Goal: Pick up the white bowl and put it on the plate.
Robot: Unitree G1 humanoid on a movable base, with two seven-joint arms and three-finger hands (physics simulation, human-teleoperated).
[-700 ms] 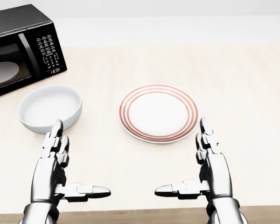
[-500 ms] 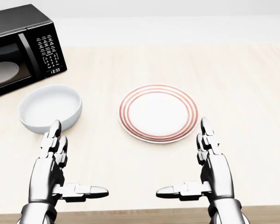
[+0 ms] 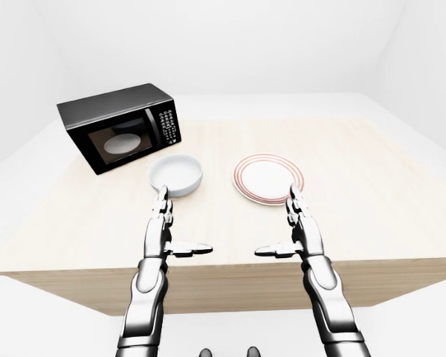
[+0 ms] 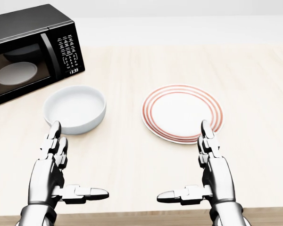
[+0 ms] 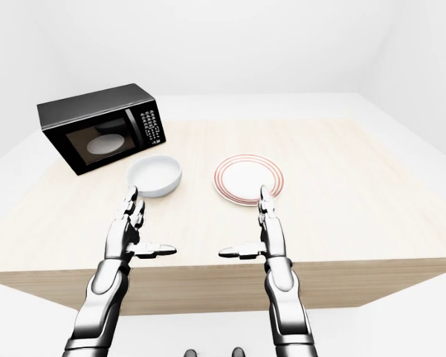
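The white bowl stands empty on the wooden table, left of centre in the head view. To its right lies the white plate with red rings, also empty. My left hand hovers open just below the bowl, fingers pointing up and thumb stretched to the right, touching nothing. Mirroring it, my right hand is open below the plate's lower right rim, its fingertips overlapping that rim in the view.
A black microwave with a white dish inside sits at the top left, close above the bowl. The table's near edge runs just under my hands. White floor and walls surround the table.
The whole picture has shifted right: the camera moved left, so bowl, plate and microwave sit further right in view. Both hands keep the same open pose.
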